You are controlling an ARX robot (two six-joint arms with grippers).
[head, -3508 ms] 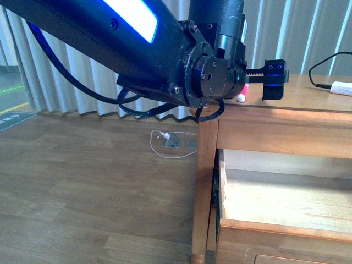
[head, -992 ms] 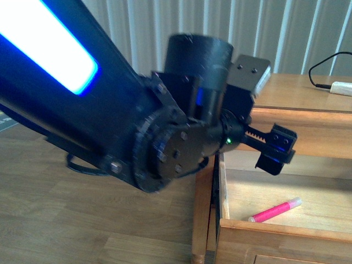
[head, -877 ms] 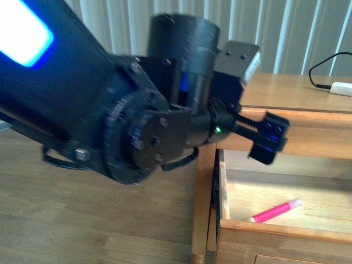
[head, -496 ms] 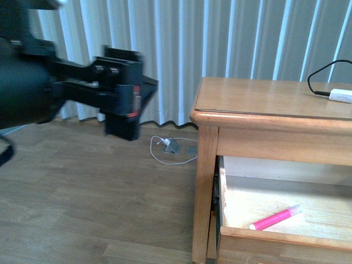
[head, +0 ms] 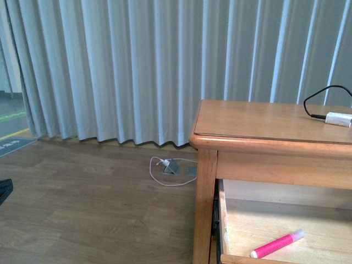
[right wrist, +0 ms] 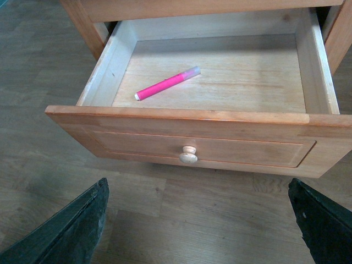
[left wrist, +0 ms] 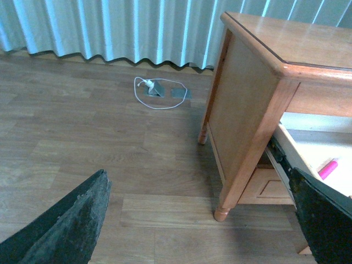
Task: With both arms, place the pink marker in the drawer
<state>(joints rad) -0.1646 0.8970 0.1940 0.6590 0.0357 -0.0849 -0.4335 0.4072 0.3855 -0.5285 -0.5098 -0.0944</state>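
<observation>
The drawer (right wrist: 187, 116) stands pulled out, its pale inside open from above. Only the pink marker (right wrist: 165, 84) lies slantwise on its floor. The counter (head: 258, 118) overhangs the drawer's rear; a white plug with black cable (head: 336, 117) sits on top.

Home-like room: pleated curtains (head: 137, 71), wood-plank floor (head: 82, 209), wooden side table (head: 264, 118) with drawer (right wrist: 247, 151), cabled floor socket (head: 170, 166).

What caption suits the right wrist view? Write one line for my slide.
Pink marker lies inside the open drawer, right fingers spread wide facing its knob.
</observation>
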